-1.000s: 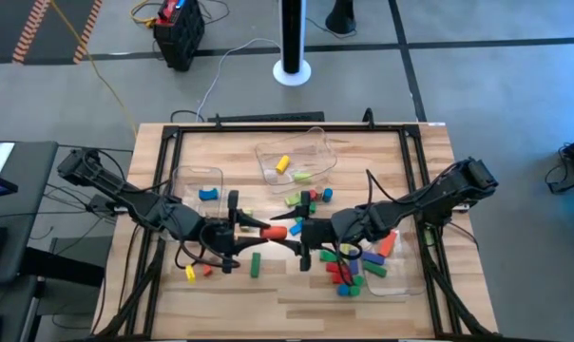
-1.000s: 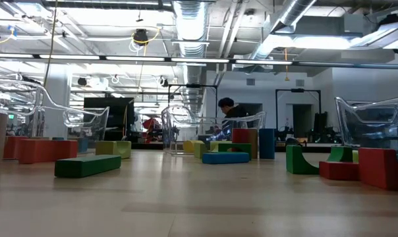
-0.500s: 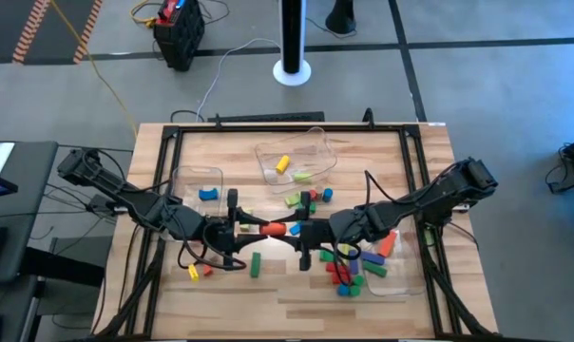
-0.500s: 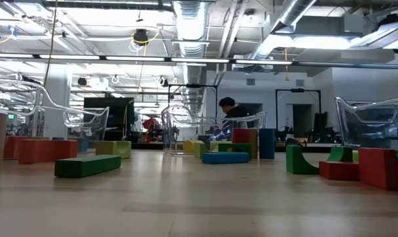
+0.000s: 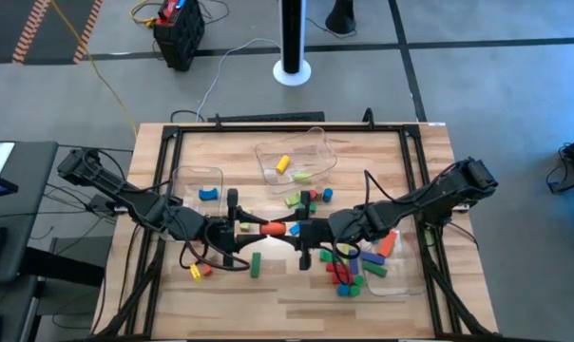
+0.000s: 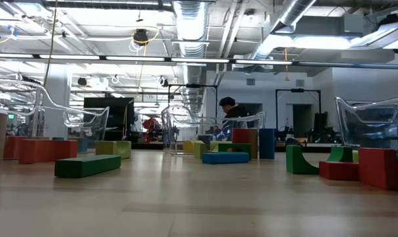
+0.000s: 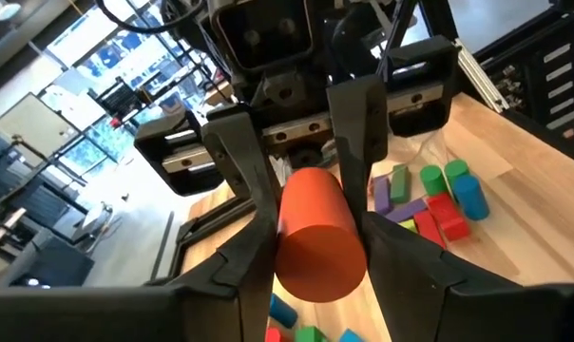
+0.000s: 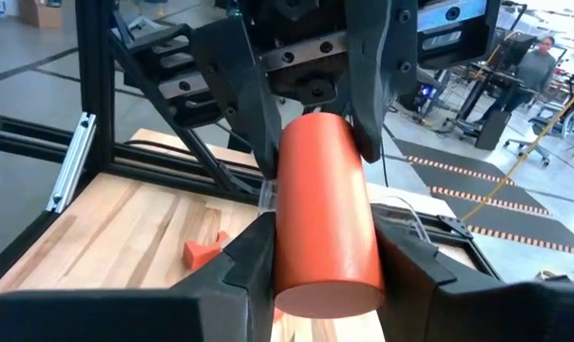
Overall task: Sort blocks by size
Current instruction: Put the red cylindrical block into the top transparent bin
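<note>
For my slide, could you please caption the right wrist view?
Both grippers hold one orange cylinder between them, mid-handover.

No readable text, label, brand or number shows anywhere.

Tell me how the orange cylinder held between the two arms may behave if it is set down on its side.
The orange cylinder looks round and smooth, so it would likely roll. It seems rigid, keeping its shape between the left tool and right tool.

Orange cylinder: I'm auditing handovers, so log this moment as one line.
phase: handover | object: orange cylinder above mid-table | left end effector: gripping one end | right end effector: gripping other end
</note>
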Robot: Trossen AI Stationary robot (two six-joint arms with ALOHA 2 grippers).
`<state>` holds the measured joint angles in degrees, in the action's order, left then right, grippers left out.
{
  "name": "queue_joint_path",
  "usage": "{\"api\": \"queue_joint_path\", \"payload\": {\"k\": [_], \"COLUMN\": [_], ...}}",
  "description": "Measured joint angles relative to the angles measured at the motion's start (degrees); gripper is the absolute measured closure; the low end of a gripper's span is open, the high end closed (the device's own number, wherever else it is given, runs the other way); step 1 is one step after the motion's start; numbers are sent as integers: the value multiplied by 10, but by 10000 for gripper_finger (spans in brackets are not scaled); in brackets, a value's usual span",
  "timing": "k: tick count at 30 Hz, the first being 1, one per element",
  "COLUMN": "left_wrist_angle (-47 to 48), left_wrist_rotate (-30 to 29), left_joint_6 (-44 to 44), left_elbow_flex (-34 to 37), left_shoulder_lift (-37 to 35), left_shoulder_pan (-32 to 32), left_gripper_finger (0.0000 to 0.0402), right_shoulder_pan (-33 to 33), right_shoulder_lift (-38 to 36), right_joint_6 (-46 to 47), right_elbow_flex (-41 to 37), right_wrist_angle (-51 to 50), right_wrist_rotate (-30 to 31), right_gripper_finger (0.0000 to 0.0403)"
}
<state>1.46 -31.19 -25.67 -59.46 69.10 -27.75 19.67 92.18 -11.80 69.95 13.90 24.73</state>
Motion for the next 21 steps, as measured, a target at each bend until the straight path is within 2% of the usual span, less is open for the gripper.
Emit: {"api": "queue_joint_path", "payload": {"k": [21], "left_wrist_angle": [10], "left_wrist_rotate": [-43], "left_joint_6": [-37], "left_elbow_flex": [1], "left_shoulder_lift": [0], "left_shoulder_pan": [-2], "left_gripper_finger": [239], "right_shoulder_pan": [-34], "right_shoulder_lift": [0], "right_joint_6": [33], "right_elbow_flex": [0], "right_wrist_angle": [-45], "right_wrist_rotate": [5], "right_gripper_finger": [245]}}
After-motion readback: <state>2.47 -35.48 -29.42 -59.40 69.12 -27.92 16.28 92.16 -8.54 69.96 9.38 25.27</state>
